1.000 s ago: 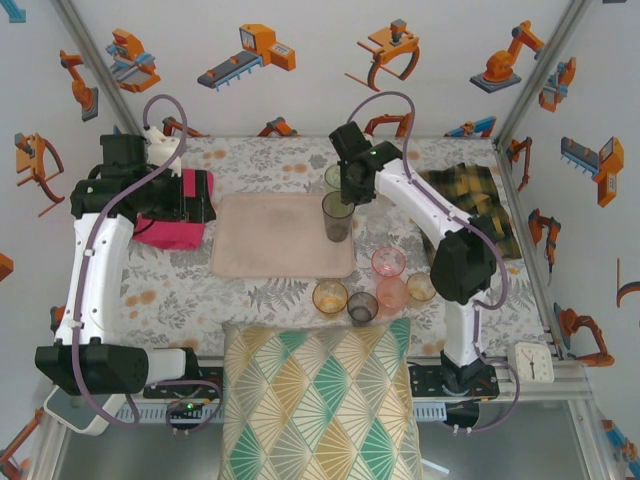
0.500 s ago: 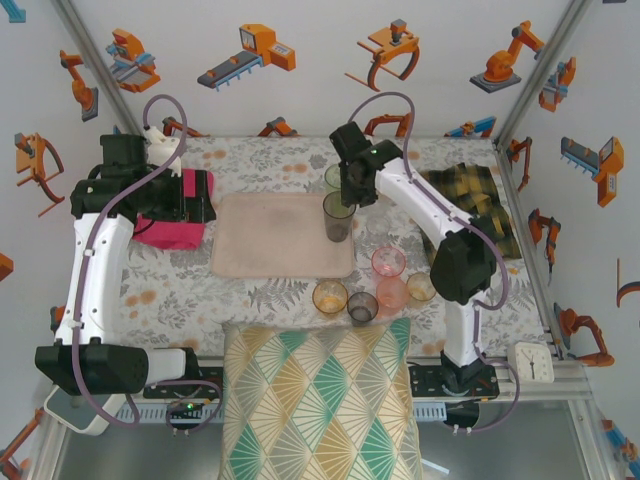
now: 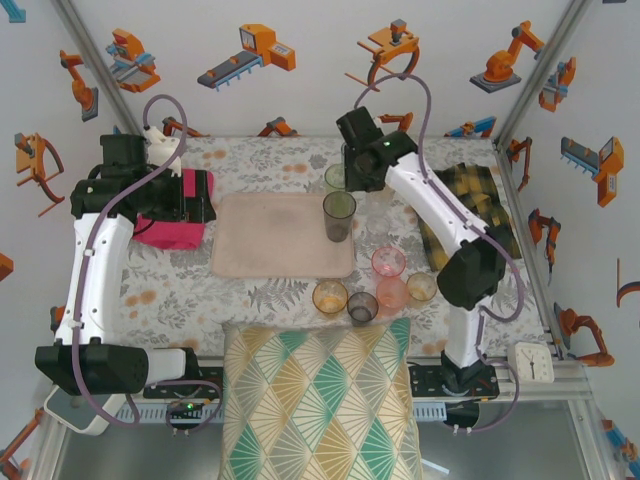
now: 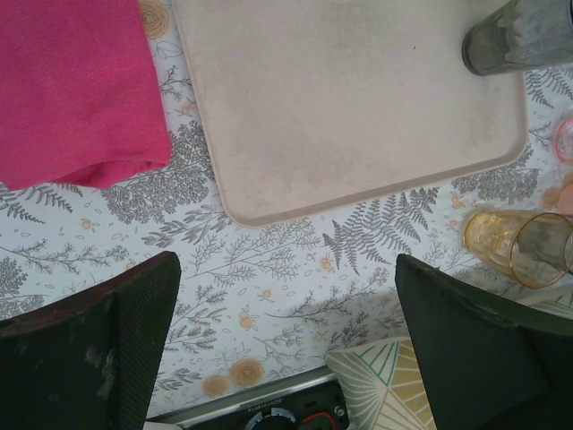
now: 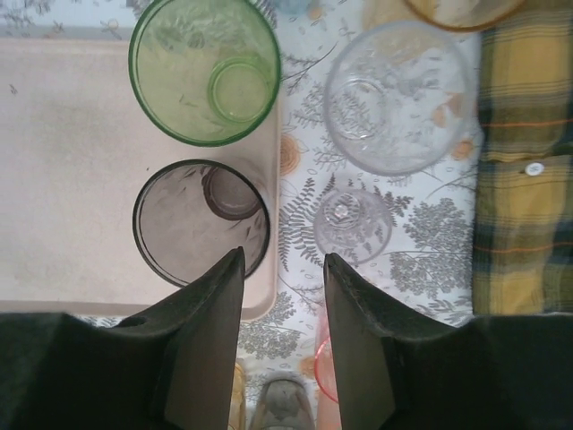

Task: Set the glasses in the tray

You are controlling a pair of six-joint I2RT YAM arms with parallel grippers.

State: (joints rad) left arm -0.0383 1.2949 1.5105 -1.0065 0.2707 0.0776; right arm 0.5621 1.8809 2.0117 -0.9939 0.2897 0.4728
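Floral tabletop (image 5: 304,219), grey glass (image 5: 201,224) — beside right pincer (image 5: 282,269)

White walls (image 3: 310,100) with orange robot stickers (image 3: 250,55), aluminium frame posts (image 3: 95,65) — fern-print tablecloth (image 3: 180,290)

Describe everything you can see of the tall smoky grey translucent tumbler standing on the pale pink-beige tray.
The tall smoky grey translucent tumbler looks like tinted glass or plastic. It is round, with a wide rim tapering to a smaller base. It stands upright, mouth up and empty, on the pale pink-beige tray, close to the tray's right edge. Only the tray touches it. A green tumbler stands just beyond it with a small gap between them, and the open right gripper is clear of it.
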